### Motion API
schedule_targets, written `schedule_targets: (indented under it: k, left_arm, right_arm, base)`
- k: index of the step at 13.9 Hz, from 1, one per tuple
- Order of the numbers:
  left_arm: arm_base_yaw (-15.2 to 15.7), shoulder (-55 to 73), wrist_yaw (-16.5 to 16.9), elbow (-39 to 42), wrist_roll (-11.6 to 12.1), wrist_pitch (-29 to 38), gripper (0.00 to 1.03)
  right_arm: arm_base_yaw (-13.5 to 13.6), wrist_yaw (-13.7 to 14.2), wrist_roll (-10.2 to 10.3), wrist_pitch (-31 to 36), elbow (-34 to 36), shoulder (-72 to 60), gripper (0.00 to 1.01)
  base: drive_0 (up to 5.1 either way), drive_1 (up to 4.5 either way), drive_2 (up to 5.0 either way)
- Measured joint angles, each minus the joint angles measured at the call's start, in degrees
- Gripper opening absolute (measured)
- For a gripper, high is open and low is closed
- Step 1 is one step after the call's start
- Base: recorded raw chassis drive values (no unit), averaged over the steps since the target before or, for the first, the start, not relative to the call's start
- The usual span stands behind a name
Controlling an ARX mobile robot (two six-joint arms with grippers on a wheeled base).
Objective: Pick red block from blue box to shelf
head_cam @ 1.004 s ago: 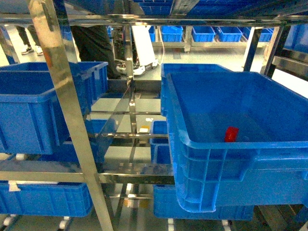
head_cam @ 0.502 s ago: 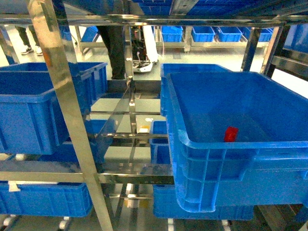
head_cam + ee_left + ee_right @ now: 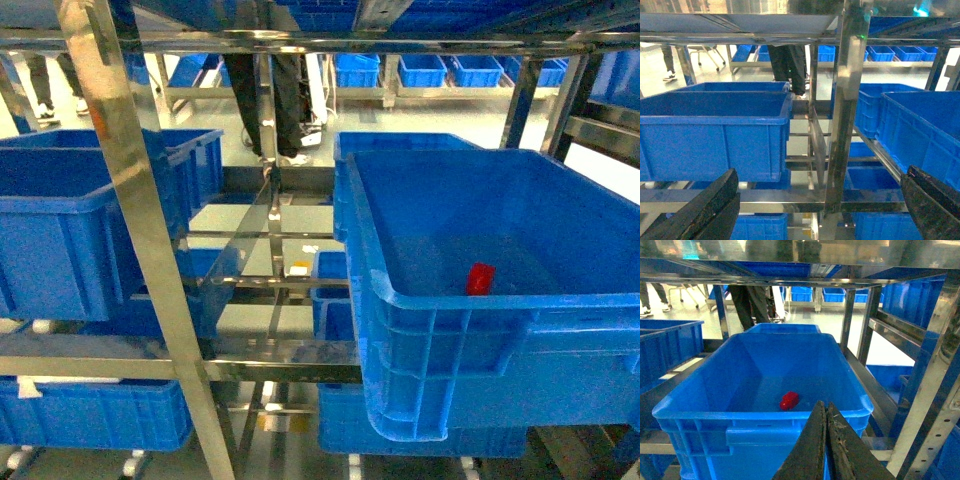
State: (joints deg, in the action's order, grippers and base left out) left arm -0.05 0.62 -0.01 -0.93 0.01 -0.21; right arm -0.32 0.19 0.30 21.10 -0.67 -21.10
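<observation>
Right wrist: red block [image 3: 789, 400] beyond closed right gripper [image 3: 826, 412].

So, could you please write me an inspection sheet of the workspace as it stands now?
Surface: steel shelf, several tiers, loaded with crates.
Job's things: red block lies alone on the floor of the blue box; not yet picked.
Clutter: neighbouring blue crate to the left, more crates on the lower tier.
Grippers: left gripper open, fingers wide apart, empty; right gripper shut, empty, in front of the box's near rim.
Cables: nothing seen.
Surroundings: person's legs standing behind the shelf; further racks with crates beyond.
</observation>
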Motion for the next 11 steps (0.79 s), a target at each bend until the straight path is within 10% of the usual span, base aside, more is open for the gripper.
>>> schedule_targets:
  k: [11]
  left_arm:
    - [0.0, 0.0, 0.0, 0.0, 0.0, 0.0, 0.98]
  right_arm:
    - [0.0, -0.2, 0.0, -20.2, 0.0, 20.8, 0.02]
  base:
    - [0.0, 0.0, 0.0]
